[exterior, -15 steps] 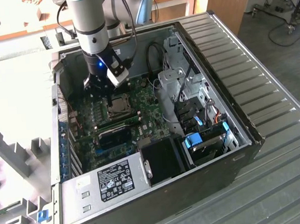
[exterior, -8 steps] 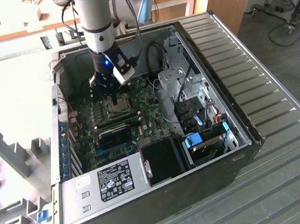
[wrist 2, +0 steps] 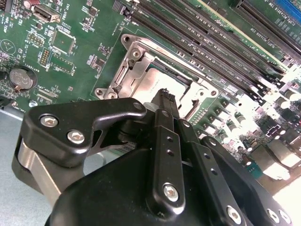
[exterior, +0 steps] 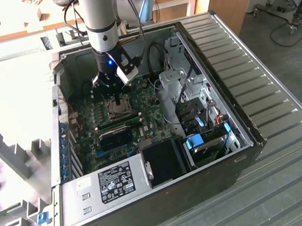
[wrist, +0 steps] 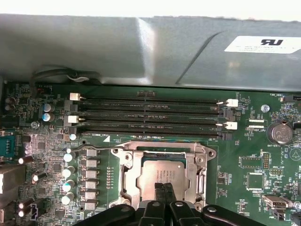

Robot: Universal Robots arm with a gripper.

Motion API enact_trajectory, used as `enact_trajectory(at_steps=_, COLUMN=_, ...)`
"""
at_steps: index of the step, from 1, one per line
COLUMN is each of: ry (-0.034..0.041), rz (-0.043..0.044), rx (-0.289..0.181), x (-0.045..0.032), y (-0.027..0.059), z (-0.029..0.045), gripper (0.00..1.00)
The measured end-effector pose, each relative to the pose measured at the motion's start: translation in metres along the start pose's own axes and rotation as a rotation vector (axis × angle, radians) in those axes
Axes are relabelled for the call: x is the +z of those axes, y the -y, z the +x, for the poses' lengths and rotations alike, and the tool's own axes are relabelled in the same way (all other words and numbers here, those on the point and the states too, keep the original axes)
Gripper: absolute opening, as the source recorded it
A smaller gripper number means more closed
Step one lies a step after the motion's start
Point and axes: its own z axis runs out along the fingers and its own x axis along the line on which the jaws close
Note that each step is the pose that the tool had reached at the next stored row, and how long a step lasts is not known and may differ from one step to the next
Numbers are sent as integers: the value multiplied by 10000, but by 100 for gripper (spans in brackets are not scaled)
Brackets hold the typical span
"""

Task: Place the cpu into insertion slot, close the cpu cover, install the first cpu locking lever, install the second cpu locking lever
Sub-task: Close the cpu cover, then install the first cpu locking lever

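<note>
The cpu (wrist: 161, 172) already sits in the insertion slot (wrist: 206, 153), directly under the claw (wrist: 163, 192), whose tips are pressed together with nothing between them. The cpu cover (wrist: 128, 175) looks lowered around the chip. I cannot tell whether either locking lever is latched. Memory slots (wrist: 150, 113) run just beyond the claw and the case wall (wrist: 117, 52) rises behind them, so room is tight.

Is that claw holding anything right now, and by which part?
Nothing. The fingers are pressed together, empty, over the seated cpu.
</note>
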Motion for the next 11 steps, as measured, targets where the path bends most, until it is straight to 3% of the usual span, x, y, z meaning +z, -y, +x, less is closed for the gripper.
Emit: enact_trajectory(at_steps=11, ry=0, rz=0, rx=34, x=0, y=0, z=0, gripper=11)
